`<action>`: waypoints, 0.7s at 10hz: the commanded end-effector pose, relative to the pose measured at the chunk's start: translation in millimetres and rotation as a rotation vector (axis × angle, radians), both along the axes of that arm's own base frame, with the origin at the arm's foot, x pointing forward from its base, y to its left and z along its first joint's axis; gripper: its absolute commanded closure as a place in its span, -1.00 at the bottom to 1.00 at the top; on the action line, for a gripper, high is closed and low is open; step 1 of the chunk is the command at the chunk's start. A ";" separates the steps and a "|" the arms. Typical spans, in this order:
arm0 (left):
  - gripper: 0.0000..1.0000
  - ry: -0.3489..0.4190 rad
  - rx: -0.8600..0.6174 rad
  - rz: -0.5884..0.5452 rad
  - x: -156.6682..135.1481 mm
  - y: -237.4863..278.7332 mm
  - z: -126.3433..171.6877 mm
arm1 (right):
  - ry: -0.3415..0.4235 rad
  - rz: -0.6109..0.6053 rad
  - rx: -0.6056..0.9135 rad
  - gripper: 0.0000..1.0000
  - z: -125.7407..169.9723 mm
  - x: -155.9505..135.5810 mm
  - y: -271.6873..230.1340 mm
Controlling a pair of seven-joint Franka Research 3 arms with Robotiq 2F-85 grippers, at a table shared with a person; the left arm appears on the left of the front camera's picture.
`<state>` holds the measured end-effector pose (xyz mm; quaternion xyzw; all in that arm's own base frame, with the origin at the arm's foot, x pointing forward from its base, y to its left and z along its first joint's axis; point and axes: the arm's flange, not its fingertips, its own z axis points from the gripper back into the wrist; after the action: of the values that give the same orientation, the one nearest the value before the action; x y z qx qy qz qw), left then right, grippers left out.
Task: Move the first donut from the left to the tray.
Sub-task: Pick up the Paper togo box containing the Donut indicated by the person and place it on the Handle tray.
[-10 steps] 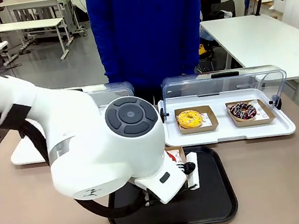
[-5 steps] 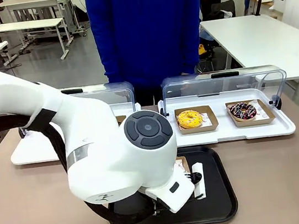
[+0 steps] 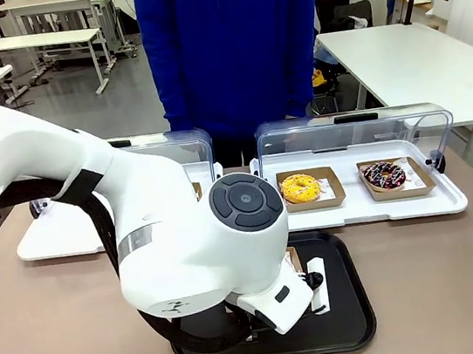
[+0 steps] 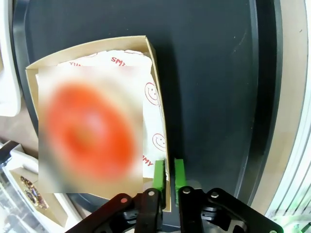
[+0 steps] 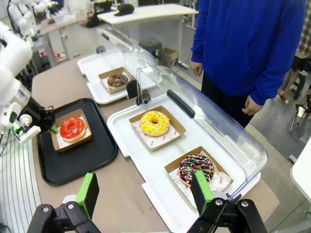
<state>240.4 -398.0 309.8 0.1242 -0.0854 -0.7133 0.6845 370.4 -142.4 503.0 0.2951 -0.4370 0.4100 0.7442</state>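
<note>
Glossy red-glazed ring donut [image 5: 73, 127], judged soft and best lifted by its stiff brown cardboard holder [image 4: 159, 126], is seen resting on the flat black plastic tray [image 5: 90, 158], holder wall pinched between the left gripper [image 4: 165, 174]'s green pads, while the right gripper [image 5: 146, 196] is held open.

Bright, even indoor light from overhead; no hard shadows anywhere. Front view sharp throughout, with soft white sheen on the arm [image 3: 139, 235] housing and pale reflections along the lid [image 3: 353, 130] at 1 o'clock. Faint dull glare on the tray [image 3: 345, 320] rim at 5 o'clock. Left wrist view close and soft: donut [image 4: 90, 131] smeared into a blurred orange-red patch at 9 o'clock, holder [image 4: 158, 116] print legible beside it. Strong wide-angle bending toward 3 o'clock, edges curving. Right wrist view crisp, mild barrel distortion, green pads [image 5: 88, 192] slightly soft at 6 o'clock.
</note>
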 end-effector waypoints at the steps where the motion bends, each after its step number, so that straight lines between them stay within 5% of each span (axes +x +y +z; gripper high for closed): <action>1: -0.81 0.016 0.000 0.032 0.2 -4.0 0.7 | -0.037 0.008 0.015 -1.00 1.4 3.4 0.4; 2: -1.00 0.012 -0.004 0.032 -0.8 0.1 8.7 | -0.037 0.008 0.015 -1.00 1.4 3.4 0.4; 5: -0.88 -0.008 -0.033 0.067 -2.5 22.1 46.8 | -0.037 0.008 0.015 -1.00 1.4 3.4 0.4; 7: -1.00 -0.030 -0.056 0.041 -3.8 33.8 72.9 | -0.037 0.008 0.015 -1.00 1.4 3.4 0.4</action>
<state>242.0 -382.6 366.2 0.1213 -0.1128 -0.6845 0.7099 370.5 -142.4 503.0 0.2951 -0.4370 0.4101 0.7442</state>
